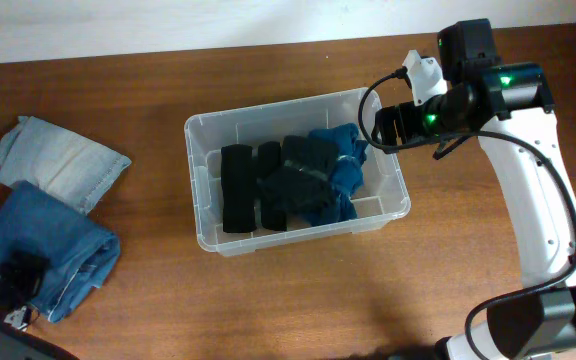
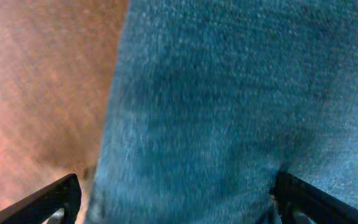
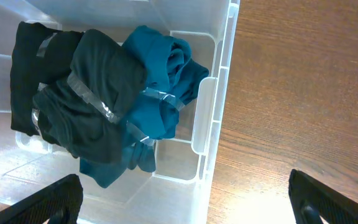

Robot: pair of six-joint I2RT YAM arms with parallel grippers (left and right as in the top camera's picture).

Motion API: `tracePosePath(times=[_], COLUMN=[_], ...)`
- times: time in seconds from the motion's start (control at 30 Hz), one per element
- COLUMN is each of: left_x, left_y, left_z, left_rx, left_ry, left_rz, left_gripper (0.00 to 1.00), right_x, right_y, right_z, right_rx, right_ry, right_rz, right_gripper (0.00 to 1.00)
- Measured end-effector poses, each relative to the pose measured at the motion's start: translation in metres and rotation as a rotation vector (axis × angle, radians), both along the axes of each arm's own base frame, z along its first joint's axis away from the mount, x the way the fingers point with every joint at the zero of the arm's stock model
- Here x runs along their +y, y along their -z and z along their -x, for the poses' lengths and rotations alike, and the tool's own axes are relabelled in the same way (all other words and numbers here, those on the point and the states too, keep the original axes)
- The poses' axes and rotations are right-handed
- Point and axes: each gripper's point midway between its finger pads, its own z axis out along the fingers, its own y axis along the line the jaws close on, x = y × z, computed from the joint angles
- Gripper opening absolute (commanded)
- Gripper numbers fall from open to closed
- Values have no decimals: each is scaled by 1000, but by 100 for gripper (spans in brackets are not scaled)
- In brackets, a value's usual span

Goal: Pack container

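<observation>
Overhead: container (image 1: 268,108) mid-frame, holding black clothes (image 1: 253,185) and teal clothes (image 1: 340,165); folded jeans (image 1: 53,250) lower left | Left wrist: left gripper (image 2: 179,205) spread wide over the jeans | Right wrist: right gripper (image 3: 185,199) spread wide above container's right rim

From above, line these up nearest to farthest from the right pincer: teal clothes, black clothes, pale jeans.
1. Teal clothes, right end of tub, beside right pincer.
2. Black clothes, middle of tub.
3. Pale jeans, far left on table.
</observation>
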Motion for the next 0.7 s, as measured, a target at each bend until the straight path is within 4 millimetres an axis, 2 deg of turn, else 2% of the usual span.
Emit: tracePosePath(times=[0.1, 0.17, 0.2, 0.23, 0.33, 0.47, 0.63, 0.7], left_x=[2, 3, 3, 1, -5, -17, -35, -43], left_y=[2, 1, 0, 1, -5, -12, -19, -28], left_z=[-8, -15, -19, -24, -39, -52, -57, -58], left_rx=[-43, -74, -101, -127, -223, -311, -381, -408], left_ry=[25, 47, 60, 75, 128, 178, 191, 187], left_rz=[11, 10, 12, 22, 50, 96, 189, 221], left_gripper=[93, 73, 58, 36, 14, 1, 1, 1], right_x=[0, 0, 0, 0, 0, 0, 0, 0], right_y=[0, 0, 0, 0, 0, 0, 0, 0], right_z=[0, 0, 0, 0, 0, 0, 0, 0], right_rx=[0, 0, 0, 0, 0, 0, 0, 1], right_ry=[0, 0, 0, 0, 0, 0, 0, 0], right_rz=[0, 0, 0, 0, 0, 0, 0, 0], right_gripper=[98, 99, 99, 98, 99, 98, 99, 98])
